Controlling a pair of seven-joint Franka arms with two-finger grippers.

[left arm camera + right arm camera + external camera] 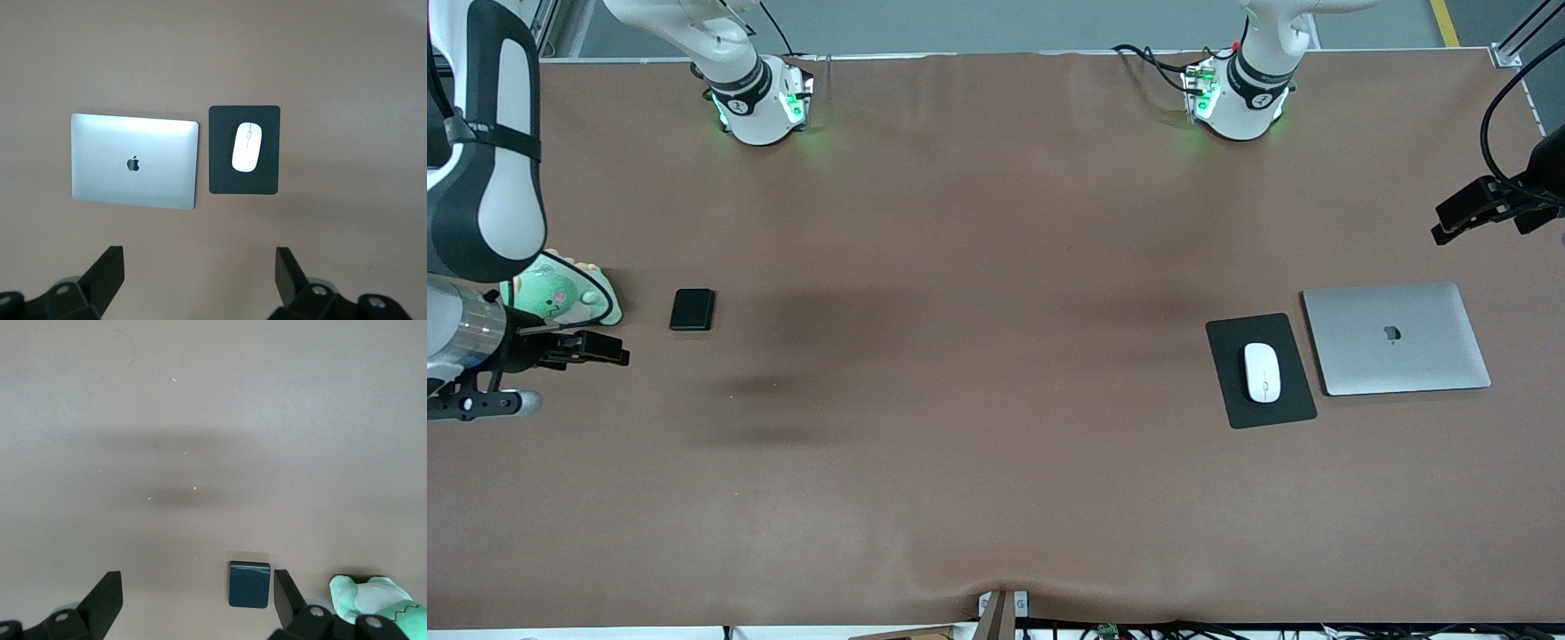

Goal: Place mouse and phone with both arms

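We see left gripper (200,280) and right gripper (198,600) wide open, empty. Mouse (1263,372) light, slippery: pinch its long sides. Phone (692,309) glossy, stiff: grip edges.

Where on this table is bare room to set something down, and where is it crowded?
Free: the wide brown stretch between the phone and the mouse pad. Crowded: the left arm's end, where the mouse sits on the pad beside the laptop; the right arm's end, phone beside a green plush toy.
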